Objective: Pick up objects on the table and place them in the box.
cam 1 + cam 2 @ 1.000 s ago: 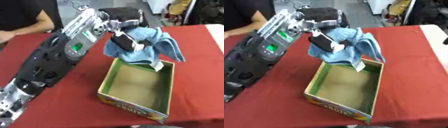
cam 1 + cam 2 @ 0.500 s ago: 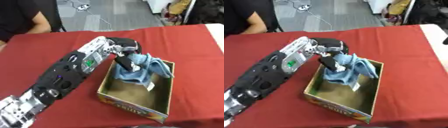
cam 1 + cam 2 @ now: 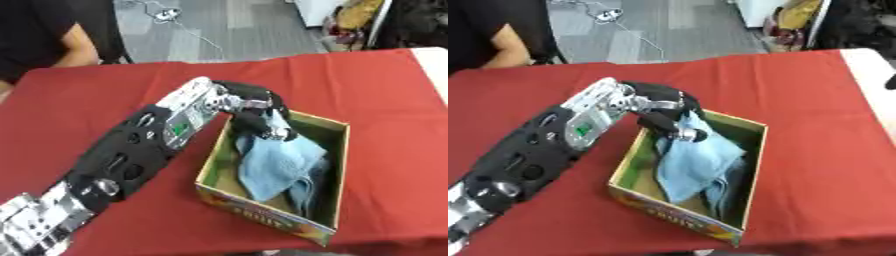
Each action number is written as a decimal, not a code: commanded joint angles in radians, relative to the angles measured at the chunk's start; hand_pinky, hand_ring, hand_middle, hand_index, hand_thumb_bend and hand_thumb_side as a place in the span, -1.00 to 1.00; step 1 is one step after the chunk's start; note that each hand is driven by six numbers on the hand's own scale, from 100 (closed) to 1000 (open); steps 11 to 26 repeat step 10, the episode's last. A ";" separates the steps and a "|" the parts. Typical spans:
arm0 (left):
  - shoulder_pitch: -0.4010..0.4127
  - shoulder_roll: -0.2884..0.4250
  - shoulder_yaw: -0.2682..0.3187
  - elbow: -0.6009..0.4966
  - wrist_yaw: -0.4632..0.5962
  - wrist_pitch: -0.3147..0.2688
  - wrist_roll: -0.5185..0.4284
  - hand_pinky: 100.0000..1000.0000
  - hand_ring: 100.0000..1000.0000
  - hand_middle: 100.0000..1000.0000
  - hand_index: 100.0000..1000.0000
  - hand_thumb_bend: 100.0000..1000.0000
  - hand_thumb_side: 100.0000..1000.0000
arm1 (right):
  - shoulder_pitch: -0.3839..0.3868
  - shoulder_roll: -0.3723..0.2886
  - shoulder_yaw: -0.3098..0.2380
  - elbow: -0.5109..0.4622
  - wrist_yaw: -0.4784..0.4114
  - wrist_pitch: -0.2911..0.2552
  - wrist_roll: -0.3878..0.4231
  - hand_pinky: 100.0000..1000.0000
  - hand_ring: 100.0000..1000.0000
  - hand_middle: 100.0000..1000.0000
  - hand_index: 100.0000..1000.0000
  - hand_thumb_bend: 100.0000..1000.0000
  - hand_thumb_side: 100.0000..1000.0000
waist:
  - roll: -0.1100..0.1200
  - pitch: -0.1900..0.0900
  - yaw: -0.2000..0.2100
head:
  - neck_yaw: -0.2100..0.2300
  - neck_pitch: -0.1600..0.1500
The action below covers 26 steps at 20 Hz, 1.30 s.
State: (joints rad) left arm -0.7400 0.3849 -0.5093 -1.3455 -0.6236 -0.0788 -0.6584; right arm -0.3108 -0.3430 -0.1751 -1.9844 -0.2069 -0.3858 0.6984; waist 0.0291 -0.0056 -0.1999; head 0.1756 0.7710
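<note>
Over box's far-left corner, left hand [image 3: 254, 116] open, having let go of blue cloth [image 3: 280, 167], w/ all of it lying crumpled inside cardboard box [image 3: 342, 150] on red table [image 3: 367, 85]. Looked soft, light, floppy, prob. non-slip; best pinched at a bunched fold, not a flat face.

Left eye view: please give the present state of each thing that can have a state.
Box: open at the top, upright on the red table.
Blue cloth: crumpled, lying inside the box.
Left hand: over the box's far corner, open, at the cloth's top.
Right hand: not in view.
</note>
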 commanded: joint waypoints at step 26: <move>0.018 0.090 0.122 -0.230 -0.066 -0.025 0.312 0.51 0.63 0.87 0.93 -0.61 0.85 | -0.013 -0.010 -0.010 -0.016 0.005 0.001 -0.003 -0.02 0.46 0.57 0.92 -1.00 0.33 | -0.003 -0.010 0.006 | -0.007 -0.001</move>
